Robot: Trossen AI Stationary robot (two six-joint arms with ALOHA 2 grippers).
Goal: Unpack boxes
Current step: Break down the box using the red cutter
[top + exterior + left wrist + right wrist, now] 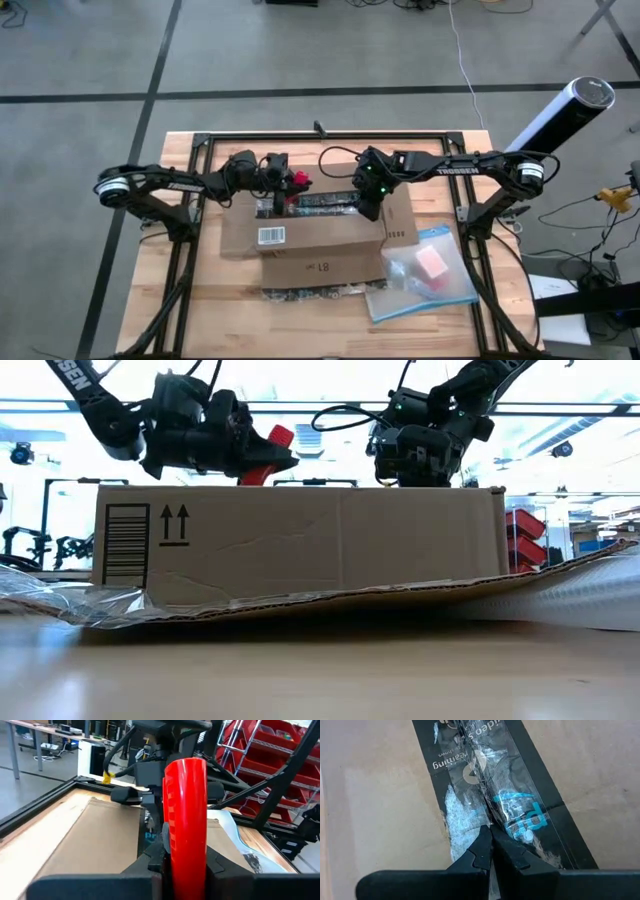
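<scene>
The brown cardboard box [300, 235] stands mid-table with its flaps closed, a barcode label on its near left. A black printed tape strip [505, 795] under clear tape runs along the top seam. My left gripper [283, 182] hovers over the box's far left part, shut on a small red tool [185, 810]. My right gripper [371, 207] is shut and points down at the seam near the box's right end. My left gripper pinches the red tool around its middle between its two fingers. The tool stands out past the fingertips, its lower end reaching down to the box top. My right gripper's shut fingertips [485, 842] sit from above on the tape's middle seam [490, 815]; whether they pinch any tape I cannot tell.
A clear plastic pouch [425, 272] with a pink item inside lies right of the box, near the front. A flat cardboard sheet and crinkled plastic wrap [400, 595] lie before the box. Black frame rails [200, 150] border the table; a white cylinder [560, 115] stands far right.
</scene>
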